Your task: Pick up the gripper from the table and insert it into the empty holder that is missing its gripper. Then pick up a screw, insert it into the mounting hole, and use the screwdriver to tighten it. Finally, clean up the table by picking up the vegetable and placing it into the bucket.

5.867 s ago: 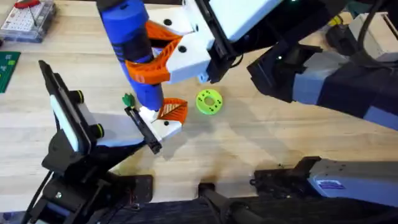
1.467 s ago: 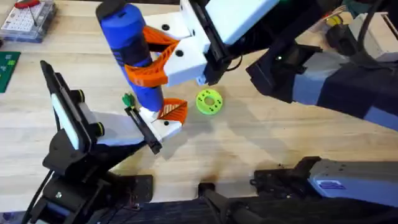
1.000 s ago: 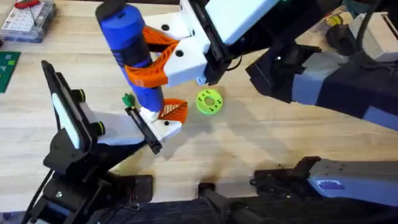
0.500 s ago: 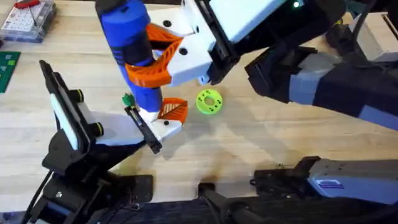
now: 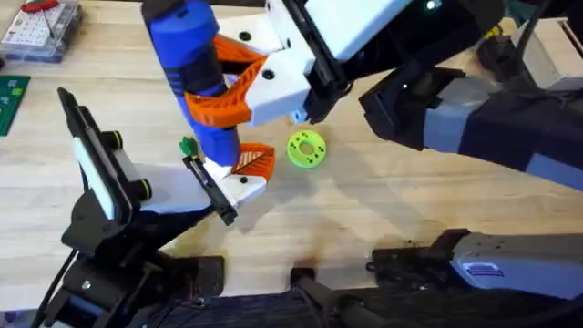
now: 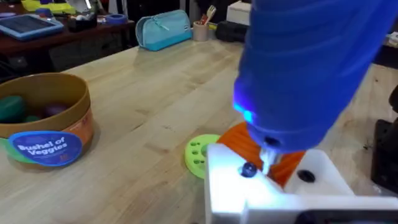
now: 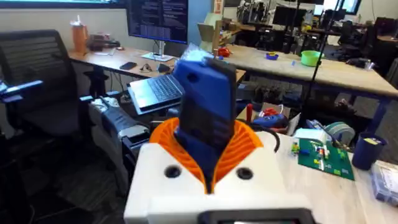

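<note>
Wooden bench point(image 5: 383, 210) holding all parts. Right gripper point(image 5: 239, 80) clamped on screwdriver point(image 5: 193, 73), bit pressing screw point(image 6: 248, 169) in white gripper point(image 5: 244, 175) at holder point(image 5: 209, 191). Keep it straight, push gently. Left gripper: cannot tell. Bucket point(image 6: 43, 127) at 9 o'clock of green disc point(image 6: 198, 154).

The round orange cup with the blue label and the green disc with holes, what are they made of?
The round orange cup looks like thin card or paper: a dull, matte wall with a printed blue label, though plastic cannot be ruled out. The lime-green disc with holes looks like hard plastic: one even bright colour, crisp holes, slightly matte, possibly printed.
</note>
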Robot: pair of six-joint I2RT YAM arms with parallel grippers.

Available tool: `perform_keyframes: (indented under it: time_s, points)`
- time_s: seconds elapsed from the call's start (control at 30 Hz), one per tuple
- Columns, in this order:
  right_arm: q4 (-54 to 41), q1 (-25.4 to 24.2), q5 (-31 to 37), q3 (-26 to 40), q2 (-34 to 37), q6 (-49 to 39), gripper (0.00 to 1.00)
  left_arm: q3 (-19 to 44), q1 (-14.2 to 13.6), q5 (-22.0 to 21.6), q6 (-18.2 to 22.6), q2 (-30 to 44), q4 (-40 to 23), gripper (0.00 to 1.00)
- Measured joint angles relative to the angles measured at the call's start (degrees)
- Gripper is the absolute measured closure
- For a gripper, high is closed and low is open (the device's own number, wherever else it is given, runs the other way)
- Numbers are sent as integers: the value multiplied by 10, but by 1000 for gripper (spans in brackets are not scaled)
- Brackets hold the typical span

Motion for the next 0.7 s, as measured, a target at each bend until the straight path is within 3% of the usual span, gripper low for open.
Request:
perform_keyframes:
  time_s: [0.7]
  points:
    - [12,-6,-4,0,0,-2,980,0,0,0,0,0,0,985]
